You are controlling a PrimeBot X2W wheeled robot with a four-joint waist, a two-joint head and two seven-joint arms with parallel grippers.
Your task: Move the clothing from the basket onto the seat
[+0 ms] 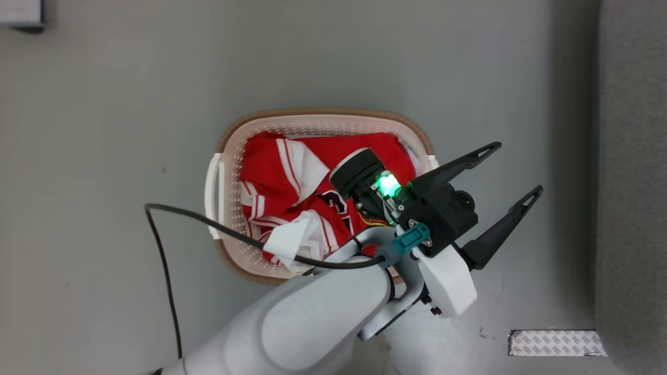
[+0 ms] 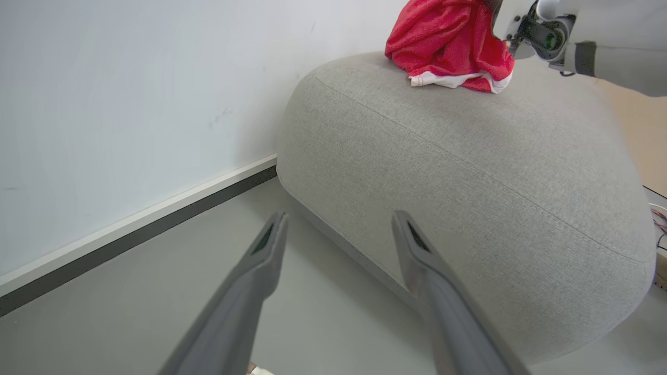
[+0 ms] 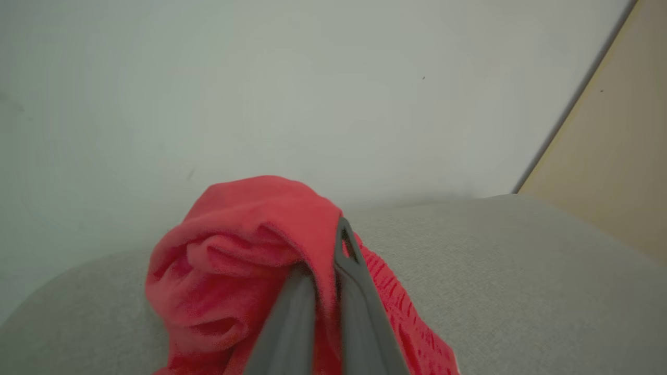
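Clothing (image 3: 234, 250) is only partly across. The right tool (image 3: 325, 250) has its two dark fingers pressed together on a fold of one red garment (image 2: 448, 41), whose lower end, white hem included, already lies on the rounded arm of the seat (image 2: 469, 172). By my reading, that piece is delivered but not yet let go. The cloth bunches in soft, loose folds around the fingers and shows a fine ribbed or mesh-like knit where it drapes flatter. Beneath it the seat is a coarse grey weave, plump and domed, with one seam curving across it. The left tool (image 1: 518, 167) is spread wide and carries nothing, hanging over the smooth grey floor (image 1: 104, 156) just past the basket's near corner. Its pale forearm crosses above the basket (image 1: 323, 112), which stands well apart from the seat. The basket is a rounded rectangle of white perforated plastic with a brown rim and a white side handle. A crumpled red heap remains in it: a striped piece with white bands, and a jersey (image 1: 333, 208) with black, white-outlined lettering partly hidden under the wrist. Most of the job seems left: release this garment, then carry over the heap in the basket.
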